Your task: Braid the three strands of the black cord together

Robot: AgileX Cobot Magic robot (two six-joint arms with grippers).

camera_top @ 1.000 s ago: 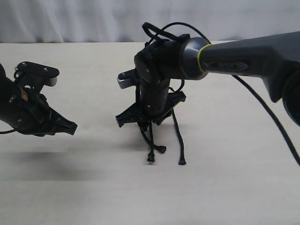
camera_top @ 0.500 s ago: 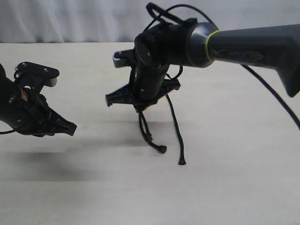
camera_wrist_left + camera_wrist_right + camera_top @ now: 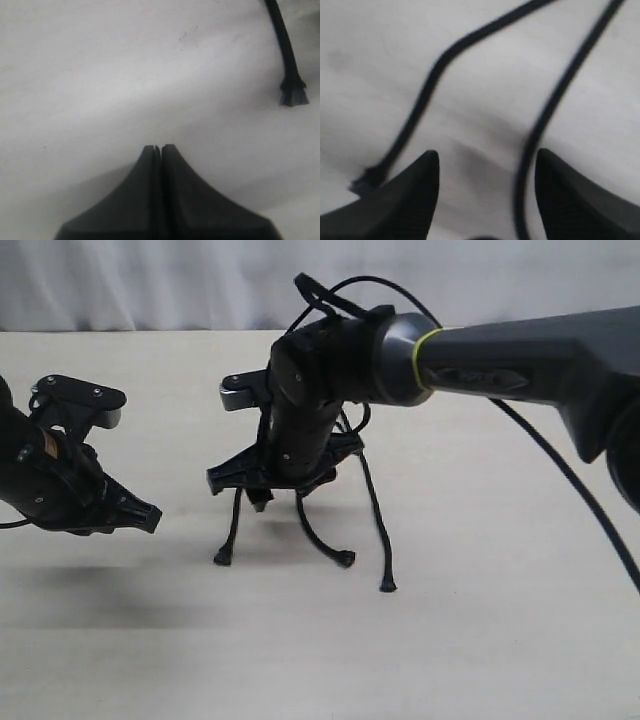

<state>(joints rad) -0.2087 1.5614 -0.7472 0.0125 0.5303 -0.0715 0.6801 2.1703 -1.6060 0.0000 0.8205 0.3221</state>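
Three strands (image 3: 318, 532) newly fanned for crossing, one swung left; right gripper (image 3: 487, 159) spread wide, left gripper (image 3: 158, 149) pinched together, both empty.

Place: a robotics lab test bench.
Bench: pale wood-grain bench top (image 3: 500, 660).
Far edge: white curtain (image 3: 150, 280) as backdrop.
Left edge: black left arm (image 3: 40, 485).
Right edge: grey right arm (image 3: 530, 355) reaching in.

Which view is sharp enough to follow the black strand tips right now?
Exterior view: sharp and evenly lit, with soft shadows only; all three thin matte black rope strands show down to their ends. Left wrist view: slightly soft, but one knobbed tip reads clearly beyond the shut left claw. Right wrist view: blurred, with the strands smeared ahead of the open right claw.
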